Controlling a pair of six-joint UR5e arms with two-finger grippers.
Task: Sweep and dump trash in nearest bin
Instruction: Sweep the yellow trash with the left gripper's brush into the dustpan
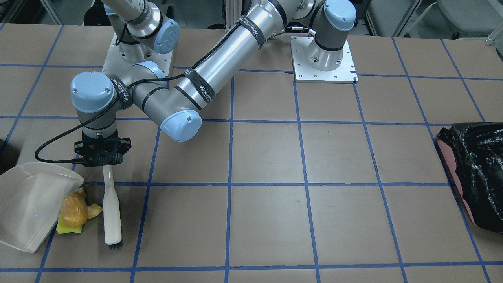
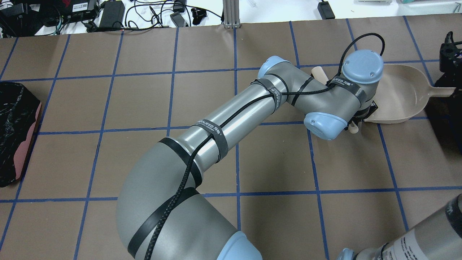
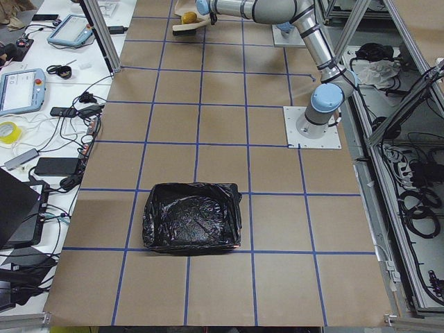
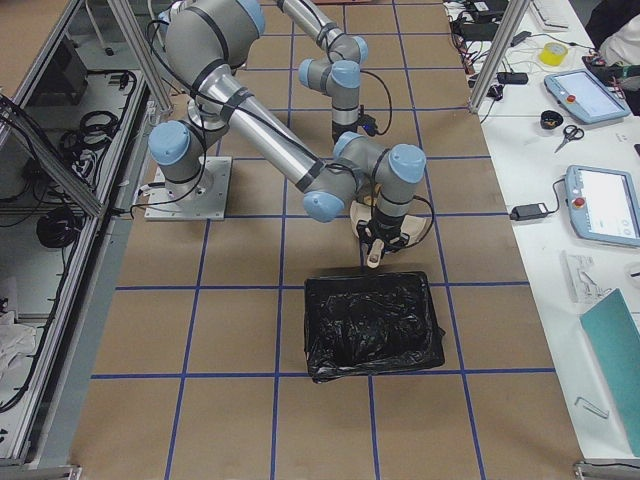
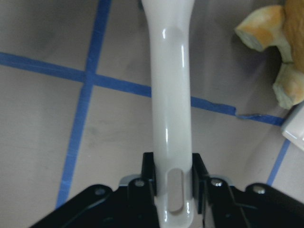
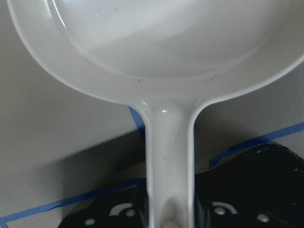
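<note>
At the table's (image 1: pixel 275 157) end on the robot's right, the three bits of trash are gathered at the mouth of the white dustpan (image 1: pixel 27 204). The glossy yellow-orange lump (image 1: pixel 74 209) lies against the pan's lip, the yellow-and-green sponge (image 1: pixel 68 228) is partly tucked under it, and the curled orange peel (image 1: pixel 94 211) lies on the side toward the brush (image 1: pixel 111 212). The brush is gripped at its handle end by the left gripper (image 1: pixel 104 162), whose jaws are clamped on it, with that arm stretched across the table. Its long body is lined up just beside the peel, so the pile is hemmed in between brush and pan, presumably so that one short stroke would push it in. The pan's handle is clenched in the right gripper (image 6: pixel 169 209), seemingly to brace the pan against that push. A black-bagged bin (image 4: pixel 372 325) close by is judged the nearest, while a second bin (image 1: pixel 477 169) is seen well apart at the other end.
</note>
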